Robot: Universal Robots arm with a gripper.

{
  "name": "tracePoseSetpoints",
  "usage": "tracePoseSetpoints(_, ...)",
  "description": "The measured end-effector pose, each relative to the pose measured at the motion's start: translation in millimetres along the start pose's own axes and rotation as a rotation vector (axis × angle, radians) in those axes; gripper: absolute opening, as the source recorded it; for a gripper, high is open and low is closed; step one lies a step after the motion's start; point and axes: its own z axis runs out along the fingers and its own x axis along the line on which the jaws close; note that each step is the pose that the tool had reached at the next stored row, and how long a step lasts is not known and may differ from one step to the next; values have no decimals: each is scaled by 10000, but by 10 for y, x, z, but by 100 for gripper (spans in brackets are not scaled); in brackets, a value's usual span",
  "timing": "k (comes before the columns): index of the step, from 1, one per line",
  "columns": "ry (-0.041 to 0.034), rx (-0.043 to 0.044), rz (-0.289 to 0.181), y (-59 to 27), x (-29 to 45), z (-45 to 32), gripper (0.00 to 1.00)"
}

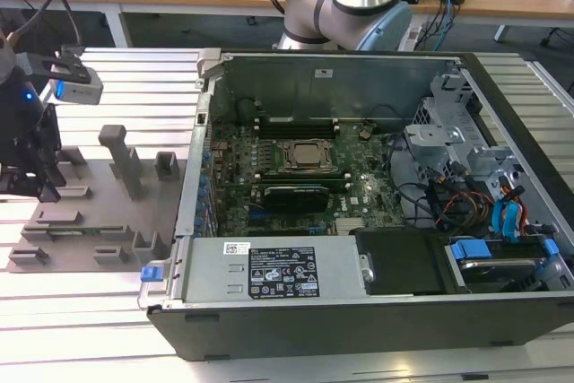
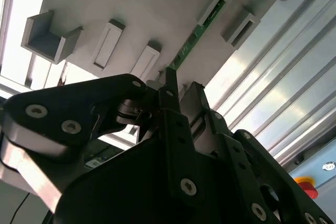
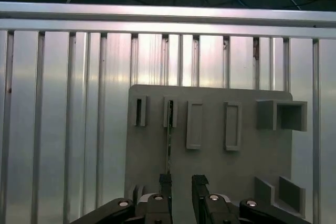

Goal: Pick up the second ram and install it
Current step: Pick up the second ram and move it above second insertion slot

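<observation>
Second ram (image 3: 169, 140) stood on edge in the grey tray (image 3: 152, 156), far end tucked in a slotted block. The tray sat on the bench (image 1: 90, 329), at the exterior view's left of the open computer case (image 1: 359, 221). The stick's long axis ran straight away from the gripper (image 3: 182, 179), which hung low over the tray. Jaws were apart, gripping nothing. In the first wrist view the stick's near end sat just ahead of one finger (image 3: 165, 182), off-centre to the gap and not between the jaws. Not picked up, not installed.
</observation>
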Motion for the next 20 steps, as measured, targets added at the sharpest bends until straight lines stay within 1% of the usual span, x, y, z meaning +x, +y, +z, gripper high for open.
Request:
tracePoseSetpoints(3,0,0,0,-1,13,33,30)
tracePoseSetpoints(5,2,0,0,0,92,51,30)
tracePoseSetpoints(6,6,1,0,0,135,72,30)
tracePoseSetpoints(10,6,0,1,-6,142,174,30)
tracePoseSetpoints(12,6,0,0,-7,142,204,30)
tracePoseSetpoints(14,6,-1,1,-11,143,267,30)
tracePoseSetpoints(20,6,0,0,-15,144,364,30)
